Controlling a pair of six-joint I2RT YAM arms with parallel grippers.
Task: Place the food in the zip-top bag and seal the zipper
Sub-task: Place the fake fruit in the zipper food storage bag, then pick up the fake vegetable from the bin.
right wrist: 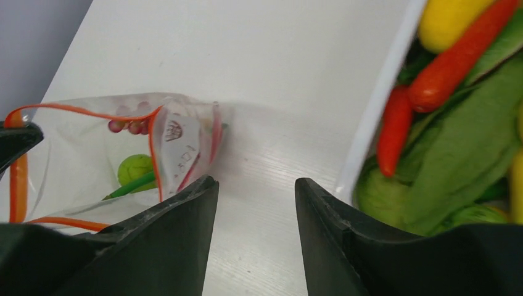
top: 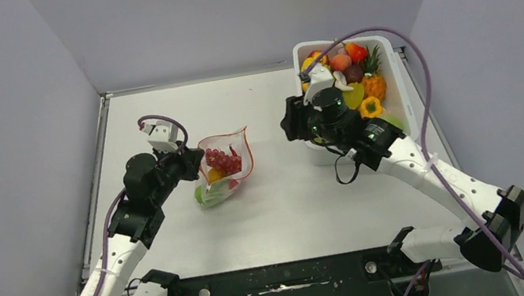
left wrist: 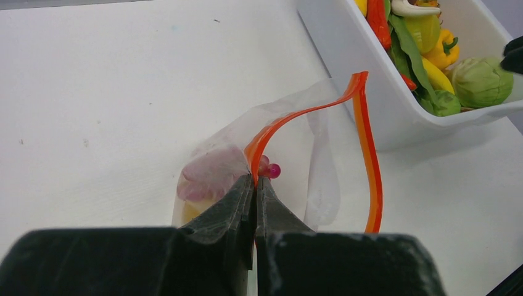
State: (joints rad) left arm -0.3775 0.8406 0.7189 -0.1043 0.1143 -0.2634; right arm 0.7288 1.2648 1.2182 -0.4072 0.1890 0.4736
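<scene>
The zip-top bag point(top: 226, 165) lies open left of centre, holding red grapes point(top: 223, 160) and green and yellow food point(top: 208, 195). My left gripper point(left wrist: 255, 179) is shut on the zipper point(left wrist: 364, 135), pinching its near lip while the far lip curves up and away. In the top view the left gripper point(top: 196, 161) sits at the bag's left edge. My right gripper point(right wrist: 256, 185) is open over bare table between the bag point(right wrist: 80, 154) and the tub, with nothing between its fingers. More food point(top: 359, 77), including a long red chili point(right wrist: 456, 58), fills the tub.
The white tub point(top: 388, 44) stands at the back right, its wall point(right wrist: 376, 117) just right of my right gripper point(top: 290, 121). Grey walls close in the table on three sides. A purple cable point(top: 424, 90) arcs over the tub from the right arm.
</scene>
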